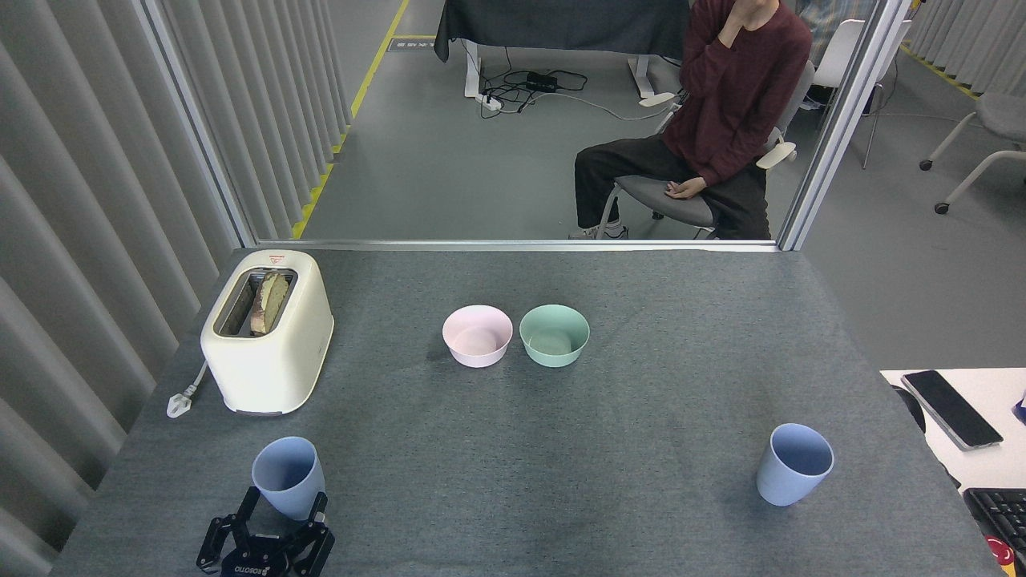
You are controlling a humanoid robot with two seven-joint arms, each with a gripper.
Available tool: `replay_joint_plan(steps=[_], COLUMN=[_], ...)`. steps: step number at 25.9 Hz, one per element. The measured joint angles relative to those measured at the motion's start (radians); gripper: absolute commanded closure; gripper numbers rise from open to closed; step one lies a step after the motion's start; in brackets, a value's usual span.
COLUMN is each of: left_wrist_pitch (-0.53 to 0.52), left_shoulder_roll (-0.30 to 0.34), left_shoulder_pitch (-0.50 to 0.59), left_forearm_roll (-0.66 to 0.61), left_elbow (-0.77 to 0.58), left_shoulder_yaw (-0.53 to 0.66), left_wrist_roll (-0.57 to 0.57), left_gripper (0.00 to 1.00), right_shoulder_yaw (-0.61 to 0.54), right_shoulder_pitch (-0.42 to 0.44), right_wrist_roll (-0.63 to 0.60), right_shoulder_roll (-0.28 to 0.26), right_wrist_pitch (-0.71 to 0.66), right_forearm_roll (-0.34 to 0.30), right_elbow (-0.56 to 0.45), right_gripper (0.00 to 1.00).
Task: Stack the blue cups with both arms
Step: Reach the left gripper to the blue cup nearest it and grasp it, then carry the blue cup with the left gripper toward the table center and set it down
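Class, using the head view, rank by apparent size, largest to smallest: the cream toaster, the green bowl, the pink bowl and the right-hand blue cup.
1. Cream toaster, clearly largest.
2. Green bowl and pink bowl: alike, no ranking.
3. Right-hand blue cup: similar in apparent size to the bowls, but nearer the camera, so unsure.

Just ahead of the black, hard-looking left gripper (282, 506), the blue cup (289, 477) is showing smooth matt plastic. The cup is sitting on rough grey cloth covering the table (561, 449); beyond, the cream toaster (268, 332) is looking slightly glossy.
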Motion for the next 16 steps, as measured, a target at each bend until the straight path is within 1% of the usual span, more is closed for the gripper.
replay_joint_plan(steps=[2, 3, 4, 5, 8, 11, 13, 16], left_wrist_pitch=[-0.001, -0.001, 0.0, 0.0, -0.002, -0.01, -0.017, -0.018], left_shoulder_roll=[0.0, 0.001, 0.001, 0.001, 0.002, -0.002, -0.009, -0.03], left_shoulder_pitch=[-0.03, -0.044, -0.053, -0.062, -0.072, -0.068, -0.06, -0.069], left_forearm_roll=[0.0, 0.0, 0.0, -0.001, -0.005, -0.008, -0.01, -0.017], left_elbow=[0.027, 0.042, 0.053, 0.061, 0.066, 0.001, -0.073, -0.152], left_shoulder_yaw=[-0.011, -0.016, -0.021, -0.028, -0.062, -0.104, -0.179, -0.327], left_wrist_roll=[0.001, 0.002, 0.002, 0.003, 0.006, 0.01, 0.009, 0.001], left_gripper=[0.02, 0.21, 0.53, 0.66, 0.64, 0.64, 0.61, 0.59], right_shoulder_yaw=[-0.001, -0.002, -0.003, -0.004, -0.007, -0.009, -0.007, -0.005], right_shoulder_pitch=[0.0, -0.001, -0.001, -0.001, -0.001, -0.001, -0.002, -0.006], right_wrist_roll=[0.0, 0.0, 0.0, 0.0, 0.0, 0.0, -0.001, -0.005], right_shoulder_roll=[0.0, 0.0, 0.0, 0.0, 0.0, 0.0, 0.001, 0.003], right_wrist_pitch=[0.0, 0.0, 0.0, 0.0, 0.0, 0.0, -0.001, -0.001], right_forearm_roll=[0.0, 0.0, 0.0, 0.0, 0.0, 0.0, 0.0, 0.002], right_elbow=[0.0, 0.0, 0.0, 0.0, 0.0, 0.0, 0.0, 0.0], right_gripper=[0.0, 0.0, 0.0, 0.0, 0.0, 0.0, 0.0, 0.0])
